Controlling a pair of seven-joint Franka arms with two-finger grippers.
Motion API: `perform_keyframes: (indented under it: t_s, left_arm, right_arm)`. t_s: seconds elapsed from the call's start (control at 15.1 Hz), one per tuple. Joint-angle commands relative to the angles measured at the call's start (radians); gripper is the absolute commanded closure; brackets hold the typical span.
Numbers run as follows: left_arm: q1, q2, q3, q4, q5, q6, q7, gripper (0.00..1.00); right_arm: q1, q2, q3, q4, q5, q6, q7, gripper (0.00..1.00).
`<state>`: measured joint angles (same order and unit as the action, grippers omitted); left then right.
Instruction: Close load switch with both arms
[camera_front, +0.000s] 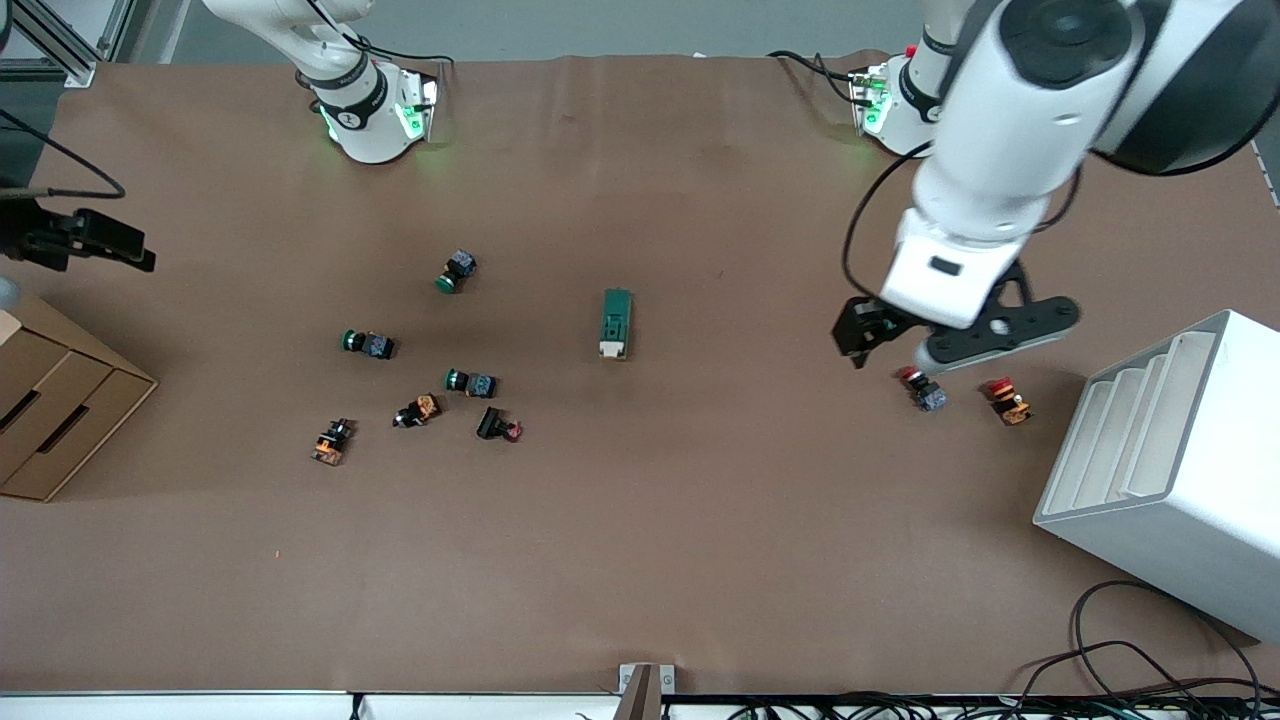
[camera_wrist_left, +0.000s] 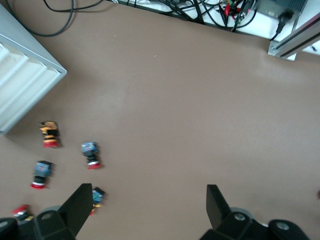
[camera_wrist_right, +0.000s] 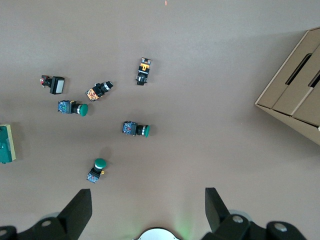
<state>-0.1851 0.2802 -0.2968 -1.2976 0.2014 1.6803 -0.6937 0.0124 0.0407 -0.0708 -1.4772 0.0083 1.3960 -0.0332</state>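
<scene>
White ridged bin (camera_front: 1180, 470) and cardboard drawers (camera_front: 50, 410) show no contents; left pincer (camera_wrist_left: 150, 205) and right pincer (camera_wrist_right: 148, 205) gape wide.

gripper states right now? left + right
Left gripper: open, empty, over the red push buttons.
Right gripper: open, empty, above the bare table.

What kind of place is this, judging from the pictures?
Probably a robotics lab bench: two arms fixed to a table covered in brown paper, push buttons and a load switch scattered on it, and loose cables along the edge.
</scene>
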Motion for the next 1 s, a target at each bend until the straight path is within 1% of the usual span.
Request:
perform_keyframes:
  t_s: [0.0, 0.13, 0.2, 0.27, 0.33, 0.4, 0.53, 0.66, 0.93]
  left_arm:
    - [0.036, -0.093, 0.048, -0.074, -0.037, -0.043, 0.211, 0.0]
    - [0.074, -0.127, 0.054, -0.084, -0.049, -0.092, 0.343, 0.0]
    - [0.087, -0.14, 0.08, -0.094, -0.103, -0.121, 0.388, 0.0]
    - [0.087, -0.156, 0.125, -0.098, -0.167, -0.128, 0.419, 0.0]
    - [0.087, -0.17, 0.164, -0.106, -0.201, -0.131, 0.448, 0.0]
    - [0.088, -0.192, 0.186, -0.126, -0.207, -0.139, 0.498, 0.0]
    - [0.111, -0.232, 0.196, -0.163, -0.208, -0.143, 0.574, 0.0]
    - [0.115, -0.271, 0.197, -0.199, -0.208, -0.145, 0.589, 0.0]
    - [0.111, -0.329, 0.228, -0.268, -0.209, -0.151, 0.646, 0.0]
  right_arm:
    - [-0.023, -0.097, 0.028, -0.089, -0.021, 0.014, -0.001, 0.0]
    - [-0.023, -0.134, 0.032, -0.126, -0.021, 0.018, -0.001, 0.0]
    - [-0.019, -0.154, 0.034, -0.144, -0.022, 0.021, -0.001, 0.0]
    - [-0.017, -0.168, 0.034, -0.153, -0.021, 0.023, -0.001, 0.0]
    - [-0.016, -0.176, 0.034, -0.153, -0.021, 0.021, -0.001, 0.0]
    - [-0.017, -0.186, 0.034, -0.153, -0.021, 0.018, -0.001, 0.0]
    - [-0.017, -0.191, 0.032, -0.153, -0.021, 0.018, 0.001, 0.0]
    - [-0.02, -0.186, 0.029, -0.152, -0.021, 0.024, 0.002, 0.0]
    - [-0.017, -0.183, 0.028, -0.132, -0.007, 0.014, 0.022, 0.0]
